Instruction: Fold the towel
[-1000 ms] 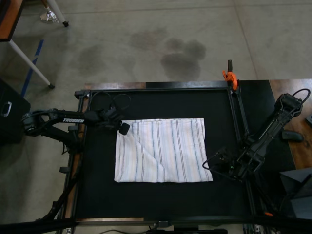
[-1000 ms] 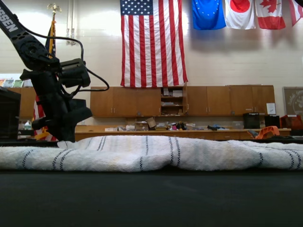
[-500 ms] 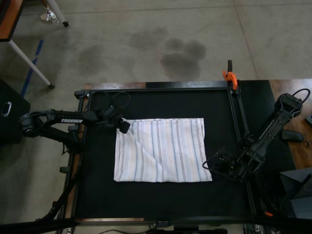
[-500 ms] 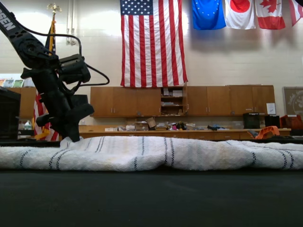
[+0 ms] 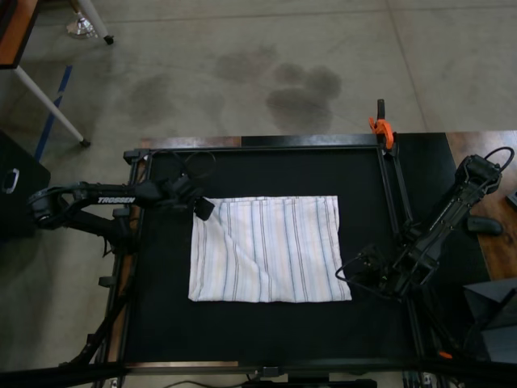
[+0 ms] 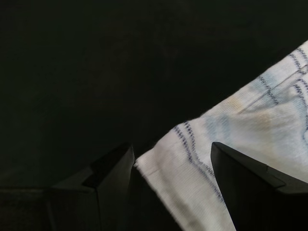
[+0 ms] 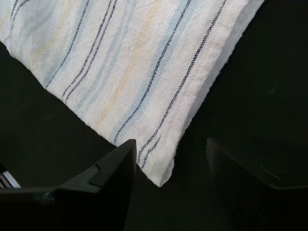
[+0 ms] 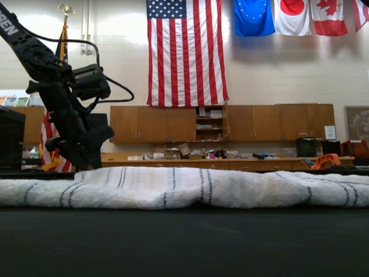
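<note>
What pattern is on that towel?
White towel with thin dark, pale blue and yellowish stripes; clearest in the right wrist view.

A black mat covers the work table, edged by a dark metal frame with an orange clamp fixed at its far corner on the top view's right. The towel lies directly on the mat as a rough rectangle, well inside the frame, with one corner flap turned over on its top-view left side. From the exterior view the towel shows as a low, rumpled band across the mat.
</note>
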Controlling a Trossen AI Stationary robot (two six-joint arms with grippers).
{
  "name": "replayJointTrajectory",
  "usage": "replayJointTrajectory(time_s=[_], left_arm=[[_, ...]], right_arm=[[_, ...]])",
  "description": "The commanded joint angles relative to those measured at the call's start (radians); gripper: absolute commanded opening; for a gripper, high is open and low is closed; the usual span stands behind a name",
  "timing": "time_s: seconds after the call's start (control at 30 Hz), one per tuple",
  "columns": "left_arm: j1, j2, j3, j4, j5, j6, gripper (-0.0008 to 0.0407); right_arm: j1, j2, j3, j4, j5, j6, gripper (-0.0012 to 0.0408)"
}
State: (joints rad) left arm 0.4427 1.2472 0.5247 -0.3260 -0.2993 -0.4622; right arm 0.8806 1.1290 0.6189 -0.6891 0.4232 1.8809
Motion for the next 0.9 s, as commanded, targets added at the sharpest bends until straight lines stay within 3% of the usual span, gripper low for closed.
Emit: replayJointTrajectory(time_s=[0.0,0.47,0.6,0.77,0.87], left_arm=[[0.000,-0.015,-0.006,-0.011,0.001,-0.015,0.0221],[0.000,-0.003,-0.019,0.029,-0.012,-0.055,0.0209],[0.000,-0.013,-0.019,0.029,0.010,-0.063,0.0149],[0.000,-0.013,-0.022,0.034,0.048,-0.059,0.0004],[0.000,-0.013,-0.022,0.039,0.059,-0.060,0.0014]], right_arm=[[0.000,0.000,0.000,0.000,-0.001,0.000,0.0195],[0.000,0.000,0.000,0.002,0.000,0.000,0.0195],[0.000,0.000,0.000,0.000,0.000,0.000,0.0195],[0.000,0.000,0.000,0.000,0.000,0.000,0.0195],[0.000,0.000,0.000,0.001,0.000,-0.001,0.0195]])
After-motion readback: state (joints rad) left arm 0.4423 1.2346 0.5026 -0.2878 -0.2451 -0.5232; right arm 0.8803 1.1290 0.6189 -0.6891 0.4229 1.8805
